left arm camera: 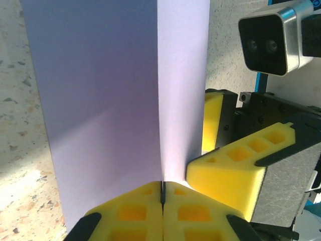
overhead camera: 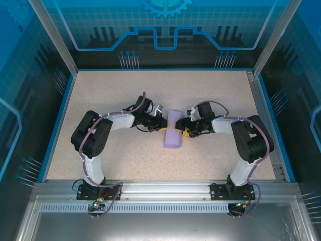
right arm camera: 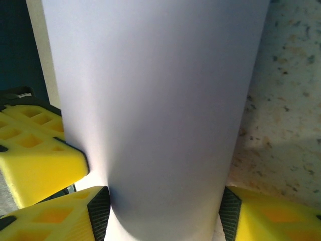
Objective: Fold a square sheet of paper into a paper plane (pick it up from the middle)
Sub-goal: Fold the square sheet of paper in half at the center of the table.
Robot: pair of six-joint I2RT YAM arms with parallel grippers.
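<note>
A: Place of the sheet of paper (overhead camera: pixel 173 131) now?

B: Middle of the table (overhead camera: pixel 120 160), between both arms, bent over into a soft rounded loop, not yet creased flat.

A: And the grip on it?

B: Left gripper (left arm camera: pixel 162 190) pressed together, pinching the edge of the sheet in its seam. Right gripper (right arm camera: pixel 163 213) spread, standing on both sides of the rounded part (touching it or only near, cannot tell).

A: Feels how, by the look?

B: Probably very light and thin, smooth, a bit slippery. Bends at the smallest push and keeps every wrong crease, so needs gentle handling. Tears perhaps under a hard pull.

A: Best to take hold where?

B: Near the edges for holding, as on the left. Then squeeze slowly across the round fold, at its middle, to flatten it evenly.
</note>
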